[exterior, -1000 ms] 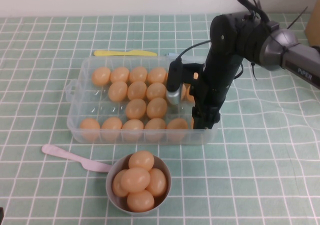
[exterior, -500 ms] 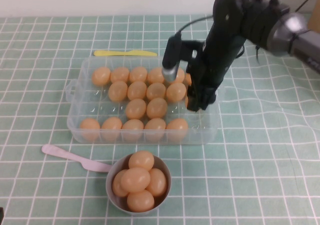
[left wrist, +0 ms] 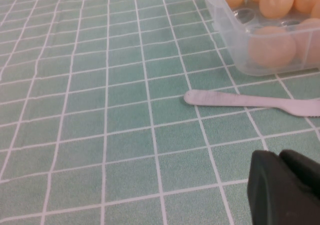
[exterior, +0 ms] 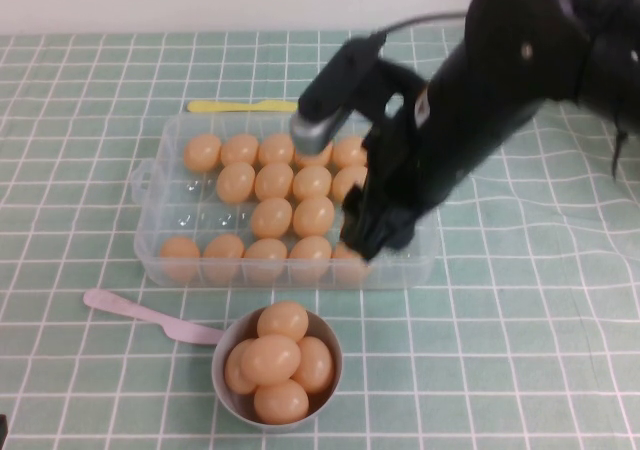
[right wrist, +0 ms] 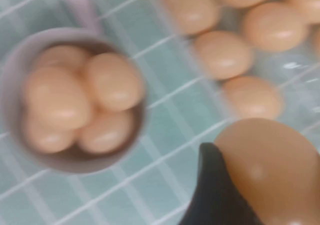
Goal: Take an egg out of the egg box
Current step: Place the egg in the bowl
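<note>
The clear egg box (exterior: 148, 232) lies mid-table with several peach-orange eggs (exterior: 271, 217) in its slots. My right gripper (exterior: 372, 235) hovers over the box's front right edge. In the right wrist view it is shut on one egg (right wrist: 272, 170), with a dark finger (right wrist: 214, 195) against the egg's side, and the egg is held above the table. In the high view the arm hides this egg. My left gripper (left wrist: 286, 185) is shut and empty, low over the cloth, left of the box (left wrist: 235, 40).
A grey bowl (exterior: 336, 358) with several eggs stands in front of the box; it also shows in the right wrist view (right wrist: 14, 60). A pink plastic knife (exterior: 140, 312) lies left of the bowl. A yellow knife (exterior: 250, 106) lies behind the box.
My right arm has risen out of the box and swung towards the box's front edge and the camera, carrying the egg. The left arm has not moved.
</note>
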### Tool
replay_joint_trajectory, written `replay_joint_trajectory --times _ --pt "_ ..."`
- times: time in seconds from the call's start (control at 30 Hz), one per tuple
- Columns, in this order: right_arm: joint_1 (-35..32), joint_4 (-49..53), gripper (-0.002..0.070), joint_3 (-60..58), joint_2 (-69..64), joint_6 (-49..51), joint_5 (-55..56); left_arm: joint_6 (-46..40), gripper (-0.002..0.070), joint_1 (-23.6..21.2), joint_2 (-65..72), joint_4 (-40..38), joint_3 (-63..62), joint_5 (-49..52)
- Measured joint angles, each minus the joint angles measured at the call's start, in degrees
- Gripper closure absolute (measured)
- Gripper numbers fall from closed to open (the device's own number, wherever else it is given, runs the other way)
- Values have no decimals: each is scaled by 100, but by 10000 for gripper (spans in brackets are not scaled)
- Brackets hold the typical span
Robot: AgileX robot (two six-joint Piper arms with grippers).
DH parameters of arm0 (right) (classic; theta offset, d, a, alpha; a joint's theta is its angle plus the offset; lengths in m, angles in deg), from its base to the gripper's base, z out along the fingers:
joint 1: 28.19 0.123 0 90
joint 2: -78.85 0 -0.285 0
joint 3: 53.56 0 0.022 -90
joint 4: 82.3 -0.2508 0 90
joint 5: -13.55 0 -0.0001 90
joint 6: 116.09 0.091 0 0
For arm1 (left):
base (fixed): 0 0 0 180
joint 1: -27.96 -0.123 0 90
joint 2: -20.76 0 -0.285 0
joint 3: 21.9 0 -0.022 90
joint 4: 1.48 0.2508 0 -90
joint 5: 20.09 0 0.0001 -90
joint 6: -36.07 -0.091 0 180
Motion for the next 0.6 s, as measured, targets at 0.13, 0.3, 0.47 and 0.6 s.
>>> replay_joint_trajectory --times 0.13,0.3,0.47,0.6 --pt "339 -286 309 -593 231 329 26 0 678 0 0 0 0 0" --pt "577 -564 309 -858 193 531 28 0 678 0 0 0 0 0" --pt "610 -637 309 -869 -63 769 206 0 678 0 0 0 0 0" --pt "610 -646 309 -881 -293 1132 458 0 678 0 0 0 0 0"
